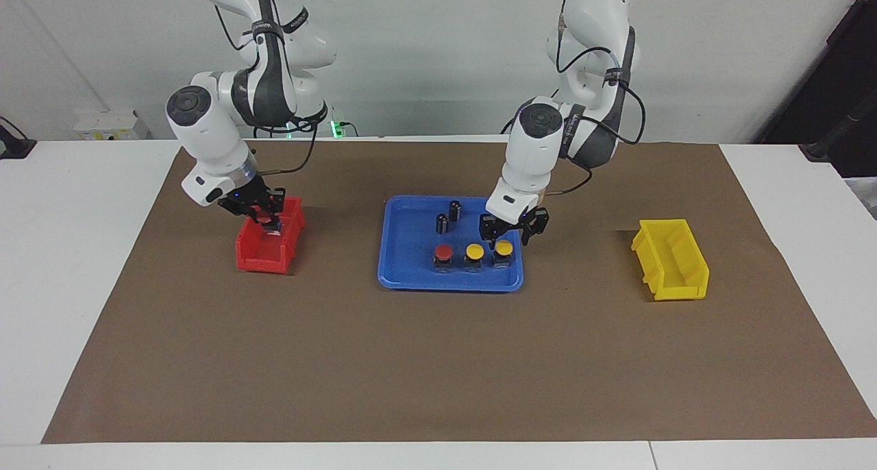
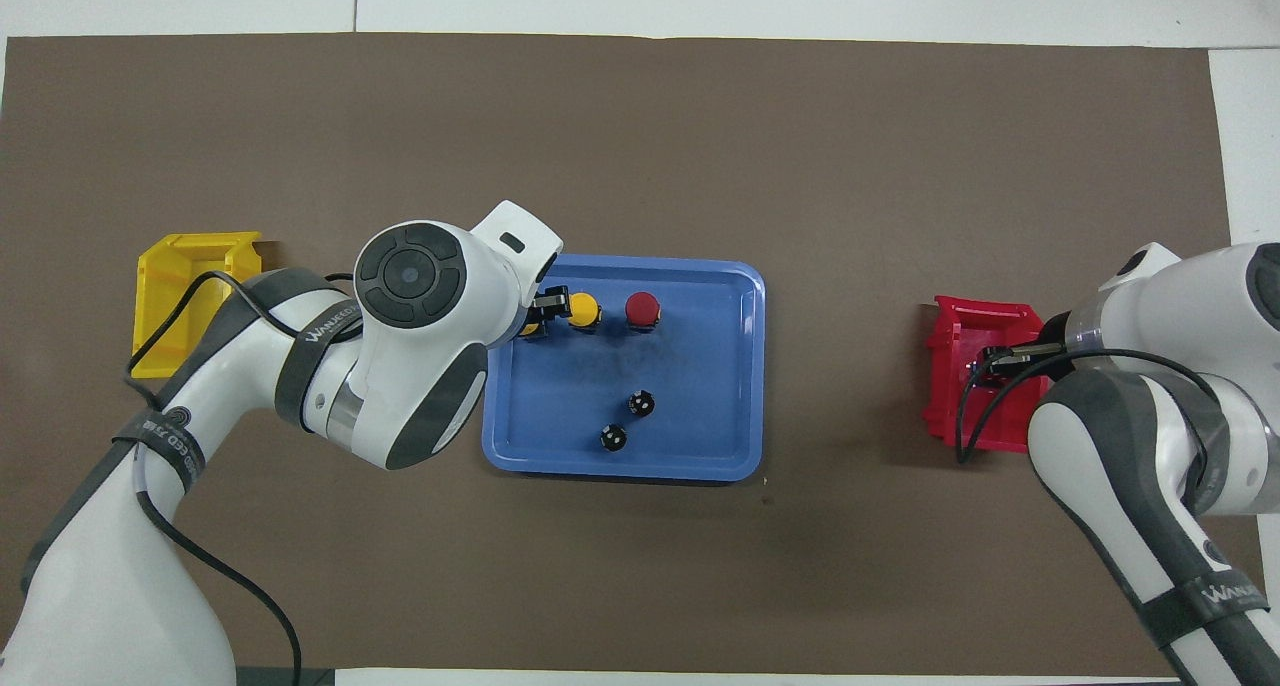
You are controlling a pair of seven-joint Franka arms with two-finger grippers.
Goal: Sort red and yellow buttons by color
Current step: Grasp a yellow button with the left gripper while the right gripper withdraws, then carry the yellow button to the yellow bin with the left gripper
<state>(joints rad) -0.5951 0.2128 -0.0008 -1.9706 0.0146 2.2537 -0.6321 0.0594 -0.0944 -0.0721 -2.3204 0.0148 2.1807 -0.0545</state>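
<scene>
My left pincer (image 1: 505, 236) hangs part-open, holding nothing, just over a yellow-capped button (image 1: 504, 249) on its black base. My right pincer (image 1: 266, 218), over the red bin (image 1: 262, 259), grips a red-capped button (image 1: 263, 215).

A tray (image 1: 411, 213) sits mid-table between two bins (image 1: 264, 254) (image 1: 670, 259) — one toward each arm's end. On the tray, three buttons (image 1: 444, 253) (image 1: 475, 252) (image 1: 504, 248) stand in a row along the edge farther from the robots; two cylinders (image 1: 442, 223) (image 1: 455, 209) stand nearer the robots. The left gripper (image 1: 505, 231) hangs over the button at the left arm's end of the row; the right gripper (image 1: 264, 216) — over its nearby bin — holds a fourth button (image 1: 262, 213).
</scene>
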